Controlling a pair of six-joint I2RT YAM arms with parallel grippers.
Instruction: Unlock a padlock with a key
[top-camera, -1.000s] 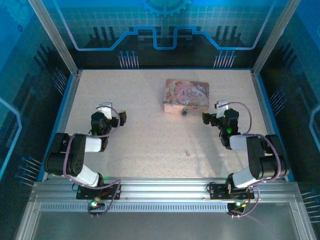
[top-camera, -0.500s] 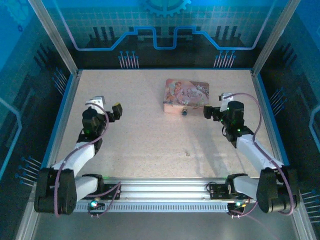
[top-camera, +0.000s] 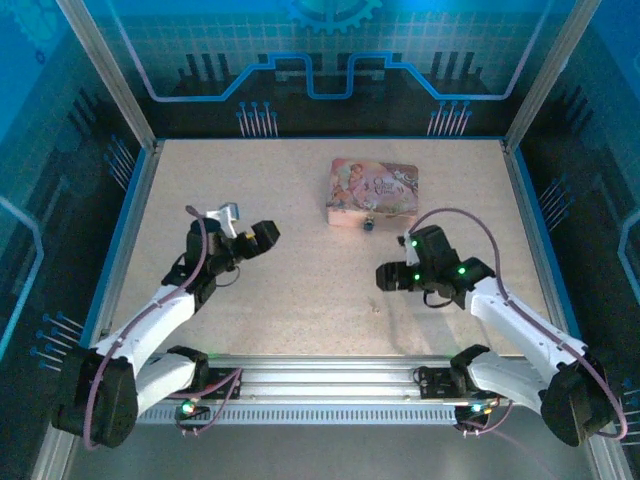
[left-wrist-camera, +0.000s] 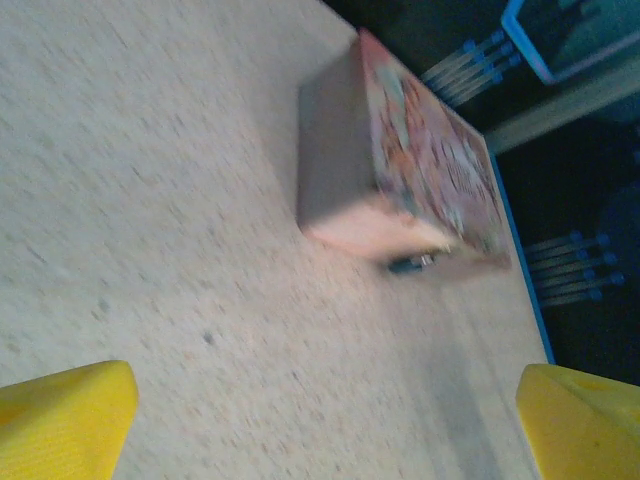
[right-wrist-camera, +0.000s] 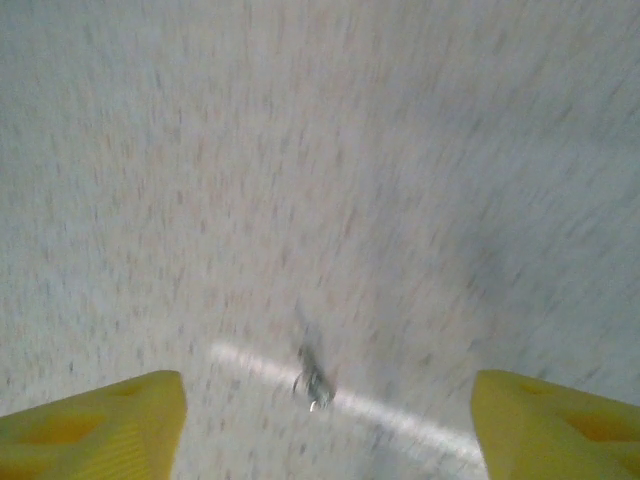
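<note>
Nearest the near edge of the tabletop (top-camera: 300, 180), just right of centre, lies the tiny thin grey metal key (right-wrist-camera: 312, 385), flat on the surface. The right gripper (right-wrist-camera: 328, 425) hangs over it, yellow-tipped jaws spread, nothing between them. The left gripper (left-wrist-camera: 325, 420), spread wide and empty, faces the tiny dark padlock (left-wrist-camera: 412, 263). The padlock rests against the near wall of the pink picture-printed rectangular tin box (top-camera: 372, 190), toward the far edge. Risk: the key is thin and flat, so fingers closing off-centre could skate over it or flick it away. The blurred wrist view suggests a hasty approach.
</note>
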